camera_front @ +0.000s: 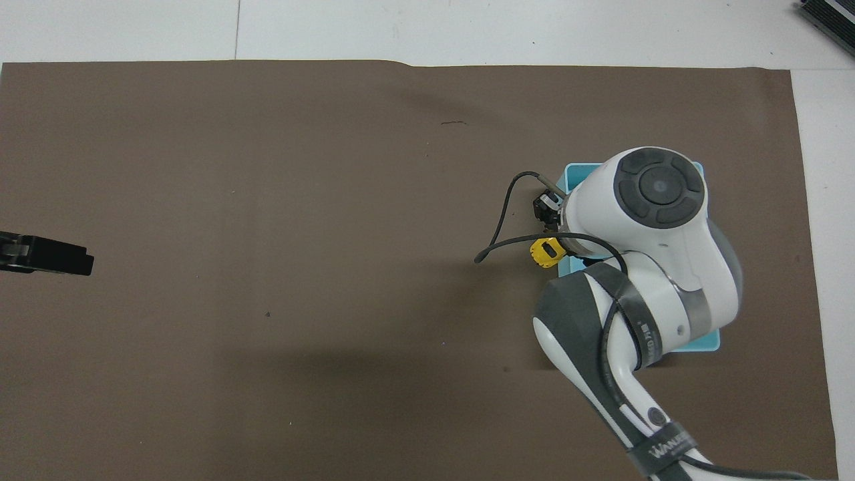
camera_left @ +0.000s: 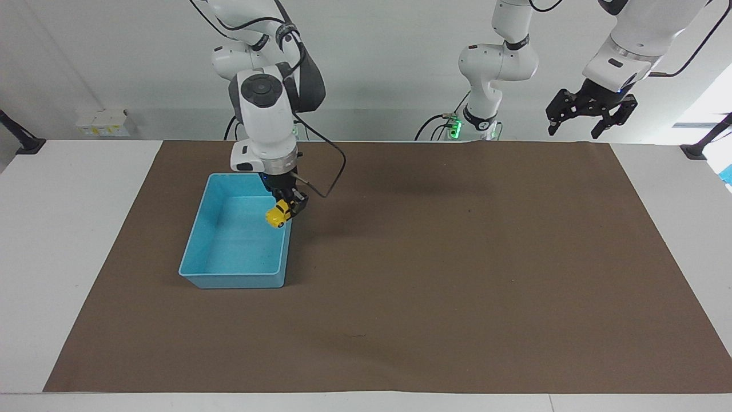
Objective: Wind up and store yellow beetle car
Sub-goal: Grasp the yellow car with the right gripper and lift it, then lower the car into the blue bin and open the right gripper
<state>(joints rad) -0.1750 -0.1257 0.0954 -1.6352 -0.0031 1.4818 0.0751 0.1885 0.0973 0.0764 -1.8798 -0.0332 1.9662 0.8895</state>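
The yellow beetle car hangs tilted in my right gripper, which is shut on it. The car is in the air over the rim of the light blue bin, on the side that faces the table's middle. In the overhead view the car shows at the bin's edge, and the right arm covers most of the bin. My left gripper is open and empty. It waits high over the mat's side at the left arm's end, and only its dark tip shows in the overhead view.
A brown mat covers the white table. The right arm's black cable loops beside the bin. A white socket box sits by the wall at the right arm's end.
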